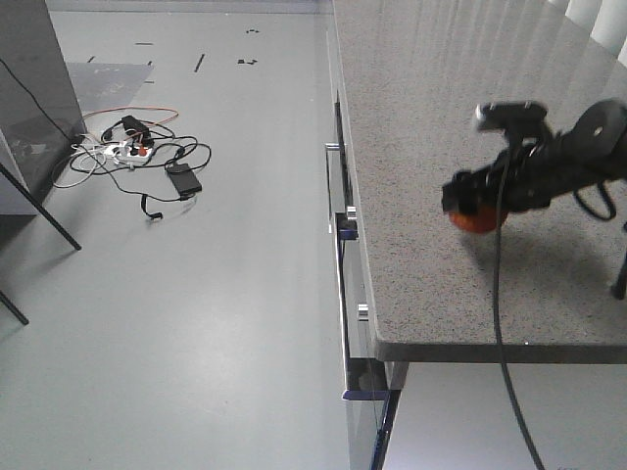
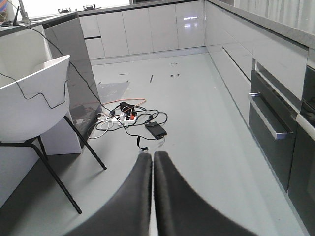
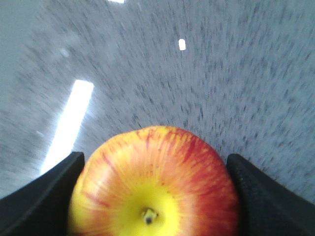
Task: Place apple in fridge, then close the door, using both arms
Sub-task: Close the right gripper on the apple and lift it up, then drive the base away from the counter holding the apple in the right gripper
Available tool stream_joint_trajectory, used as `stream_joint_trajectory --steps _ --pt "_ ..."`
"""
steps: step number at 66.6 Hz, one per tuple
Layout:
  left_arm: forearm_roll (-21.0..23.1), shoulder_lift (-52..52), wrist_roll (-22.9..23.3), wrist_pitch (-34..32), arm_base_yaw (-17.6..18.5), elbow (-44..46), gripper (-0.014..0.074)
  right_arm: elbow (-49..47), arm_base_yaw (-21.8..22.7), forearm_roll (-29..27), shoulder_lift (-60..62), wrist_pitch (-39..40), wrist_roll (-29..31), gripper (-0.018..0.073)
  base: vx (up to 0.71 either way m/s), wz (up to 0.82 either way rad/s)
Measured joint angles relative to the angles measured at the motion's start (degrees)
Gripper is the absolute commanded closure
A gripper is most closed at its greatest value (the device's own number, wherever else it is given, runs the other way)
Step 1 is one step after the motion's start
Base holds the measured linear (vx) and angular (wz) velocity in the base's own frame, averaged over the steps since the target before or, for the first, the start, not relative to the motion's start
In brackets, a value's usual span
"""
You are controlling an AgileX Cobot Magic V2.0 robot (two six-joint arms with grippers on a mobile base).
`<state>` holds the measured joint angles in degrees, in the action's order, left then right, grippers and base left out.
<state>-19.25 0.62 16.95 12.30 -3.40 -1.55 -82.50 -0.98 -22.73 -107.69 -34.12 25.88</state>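
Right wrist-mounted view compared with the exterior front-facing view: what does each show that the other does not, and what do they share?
Only the right wrist view shows the apple close up: yellow around the stem, red streaks, a dark finger at each side. Only the exterior view shows the floor with tangled cables, the drawer handles, and the right arm. Both show the apple held in the right claw over the speckled countertop.
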Motion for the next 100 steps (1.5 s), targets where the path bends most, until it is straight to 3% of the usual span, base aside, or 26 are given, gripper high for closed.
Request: stream_joint_trajectory --steps 12,28,51,100 --pt "0.0 0.0 0.0 0.0 0.0 0.0 0.0604 -2.0 0.0 -6.5 11.1 -2.1 4.9 0.0377 0.0 0.0" --pt "0.0 0.0 0.0 0.0 0.0 0.0 0.0604 -2.2 0.0 -13.6 26.7 -11.8 8.9 0.0377 0.0 0.0" --pt "0.0 0.0 0.0 0.0 0.0 0.0 0.0604 -2.2 0.0 -14.1 38.1 -18.6 9.0 0.0377 0.0 0.0" --pt "0.0 0.0 0.0 0.0 0.0 0.0 0.0604 -2.2 0.0 -14.1 39.1 -19.0 9.0 0.0377 0.0 0.0"
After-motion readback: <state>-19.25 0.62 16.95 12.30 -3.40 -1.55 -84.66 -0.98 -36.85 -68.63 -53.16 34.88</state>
